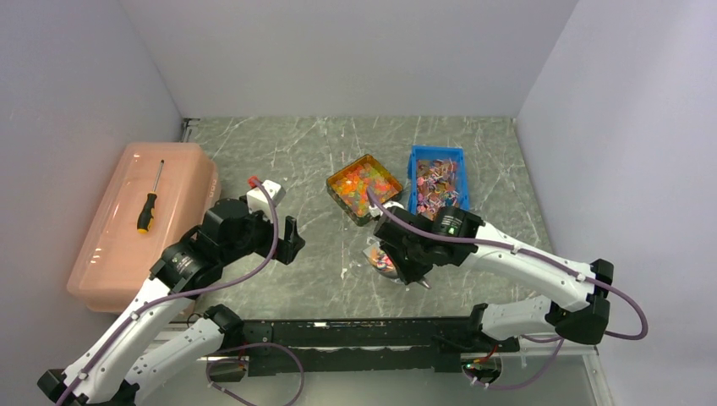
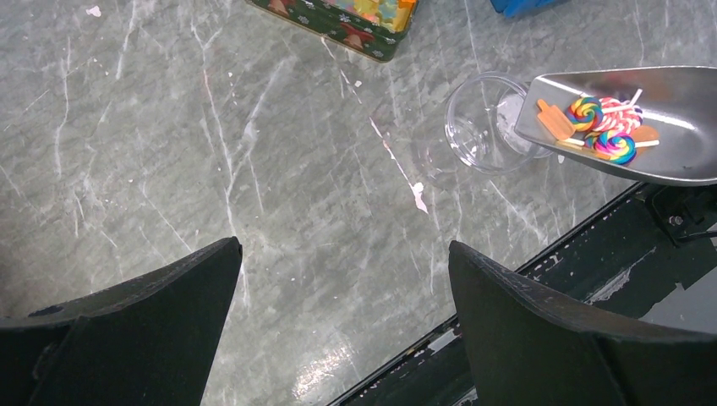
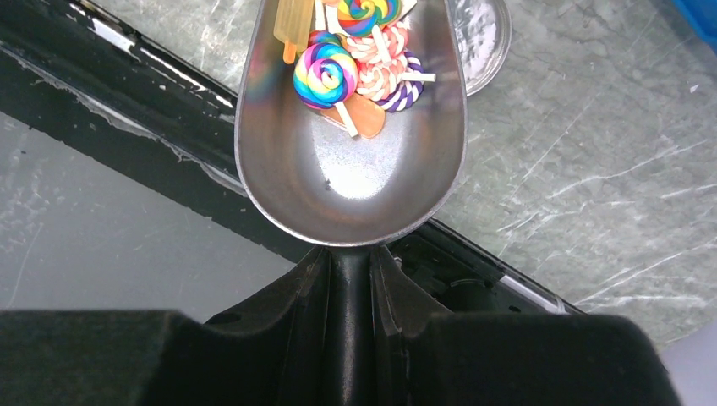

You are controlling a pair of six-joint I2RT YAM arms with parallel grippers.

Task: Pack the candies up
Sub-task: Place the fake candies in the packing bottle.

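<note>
My right gripper (image 3: 349,254) is shut on the black handle of a metal scoop (image 3: 355,182). In the scoop lie several small lollipop and ice-pop candies (image 3: 325,72), rainbow, pink and orange. The scoop's front end (image 2: 541,106) overlaps the rim of a clear plastic cup (image 2: 478,127) standing on the table. Many tiny orange, yellow and red candies fill a square tin (image 1: 363,184) further back. My left gripper (image 2: 345,245) hangs open above bare table to the left of the cup, with nothing between its fingers (image 2: 169,313).
A blue bin (image 1: 438,180) of mixed sweets stands to the right of the tin. A pink lidded box (image 1: 127,245) with a screwdriver (image 1: 149,210) on top sits at the far left. The black base rail (image 1: 355,338) runs along the near edge.
</note>
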